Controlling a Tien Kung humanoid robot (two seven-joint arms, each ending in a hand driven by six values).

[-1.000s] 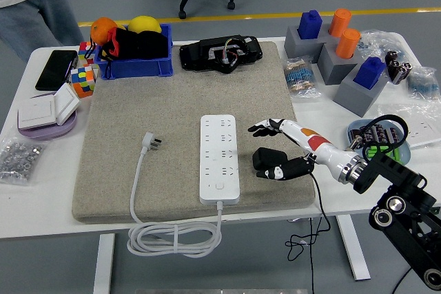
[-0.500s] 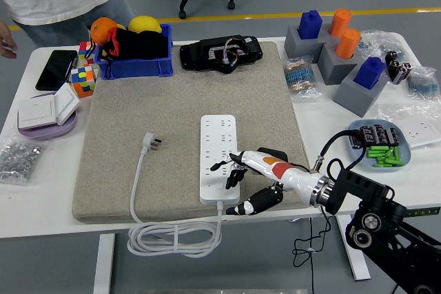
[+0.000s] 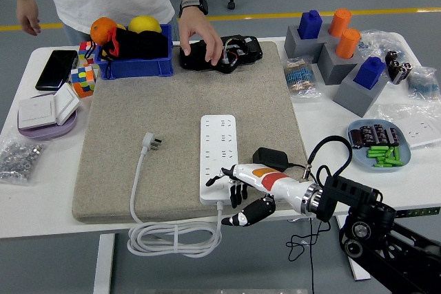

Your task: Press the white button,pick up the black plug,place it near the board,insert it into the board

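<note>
- While our right hand [image 3: 238, 191] hovers over the near end of the white power strip [image 3: 219, 159], fingers loosely spread and holding nothing, its fingertips [image 3: 219, 178] sit at the white button [image 3: 219, 186]; we judge the press to be the step in hand, though we cannot tell whether contact is made.
- Just beyond our wrist, the black plug [image 3: 270, 158] lies on the grey mat [image 3: 186, 94] beside the strip's right edge, near the mat's near right corner, its thin black cable [image 3: 311, 225] running off over the table's near edge.
- We expect the plug to be light, rigid and smooth-sided; a pinch across its two broad flanks should hold best, and the trailing cable may drag or twist it.
- Left of the strip, its own white plug [image 3: 150, 142] rests on the mat, cord [image 3: 172, 235] coiled below the near edge.
- At the mat's far edge, a person's hand [image 3: 201, 36] rests on a black device [image 3: 220, 53], next to the blue bin [image 3: 134, 67].
- Our left arm is out of sight.
</note>
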